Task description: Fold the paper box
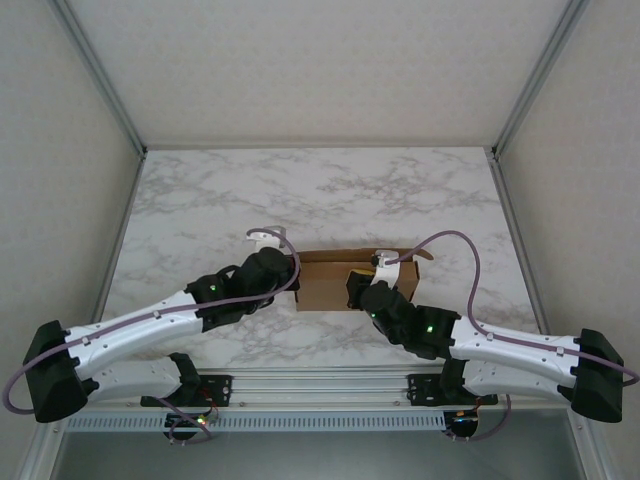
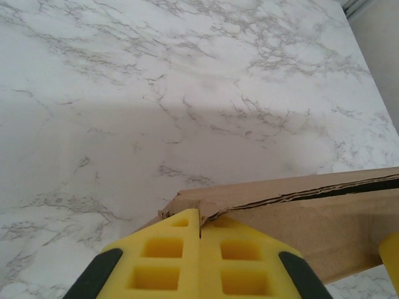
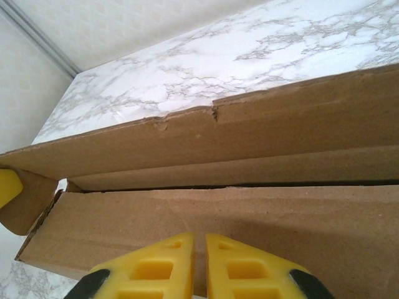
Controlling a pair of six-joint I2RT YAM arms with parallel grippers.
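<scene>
1. The left gripper (image 2: 199,213) had its yellow fingers pressed together at the left corner of the paper box (image 2: 299,218). Whether any cardboard was caught between them could not be told.
2. The right gripper (image 3: 199,240) held its fingers nearly together, with a thin slit between them, over the box's top panel. Contact with the panel was unclear.
3. Seen from above, both wrists hid the fingertips and part of the box.
4. Both arms reached low and inward from the near corners, meeting at the box. It lay near the middle of the marble table (image 1: 320,190), its long seam slightly agape.
</scene>
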